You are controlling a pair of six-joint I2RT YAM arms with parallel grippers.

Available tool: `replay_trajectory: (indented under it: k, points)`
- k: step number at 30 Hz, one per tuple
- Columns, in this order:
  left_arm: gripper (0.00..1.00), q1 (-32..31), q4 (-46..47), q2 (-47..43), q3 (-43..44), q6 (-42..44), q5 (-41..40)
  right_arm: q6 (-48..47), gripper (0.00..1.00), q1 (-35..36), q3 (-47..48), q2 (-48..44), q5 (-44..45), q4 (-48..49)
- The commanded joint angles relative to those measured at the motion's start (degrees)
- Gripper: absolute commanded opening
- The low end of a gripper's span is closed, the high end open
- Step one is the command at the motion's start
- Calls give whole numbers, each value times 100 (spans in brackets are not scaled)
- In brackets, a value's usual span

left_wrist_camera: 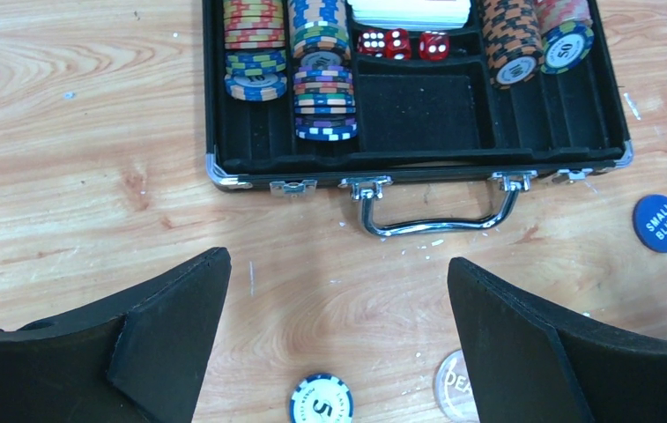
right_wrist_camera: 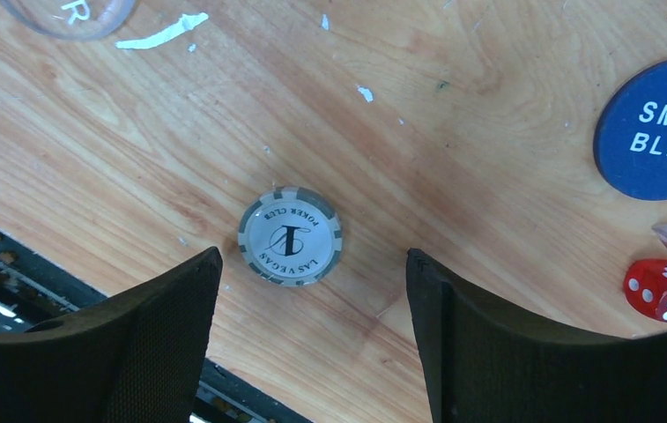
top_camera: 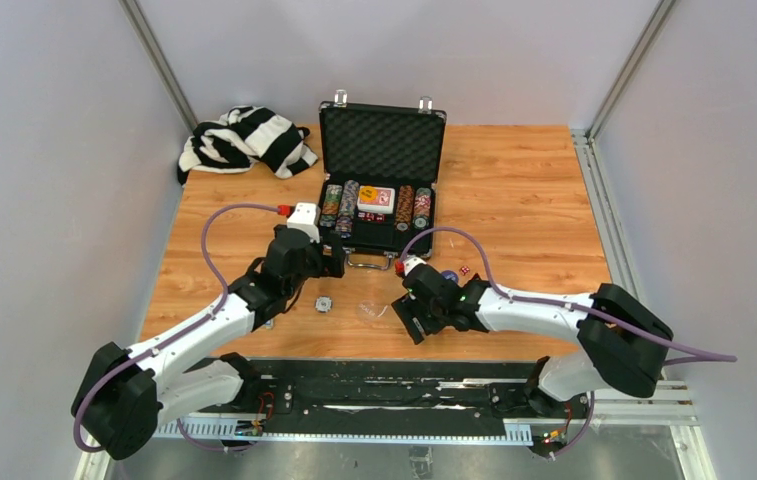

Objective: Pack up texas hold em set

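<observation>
Right gripper [right_wrist_camera: 312, 264] hangs, matte black jaws apart, over the grainy wood table [right_wrist_camera: 453, 106]; a round grey-and-white chip [right_wrist_camera: 290, 235] lies flat just ahead of its tips, a glossy red die [right_wrist_camera: 664, 289] by one finger, a blue disc [right_wrist_camera: 660, 128] beyond; left gripper [left_wrist_camera: 338, 264] likewise spread, blue-edged chip [left_wrist_camera: 321, 401] beneath it; ahead, the chrome handle [left_wrist_camera: 435, 216] of the open black case [left_wrist_camera: 418, 166], ridged chip stacks [left_wrist_camera: 321, 88] in its slots
</observation>
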Motion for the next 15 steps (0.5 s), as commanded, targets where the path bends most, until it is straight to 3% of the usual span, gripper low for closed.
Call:
replay_trajectory:
  k: [1,15]
  points:
    - [98,-39,-181,-77,157,-51,-264,87,75,84,18,207,268,-38]
    - [98,-39,-708,82,385,-212,-720,236,55,315,342,563,602,-450]
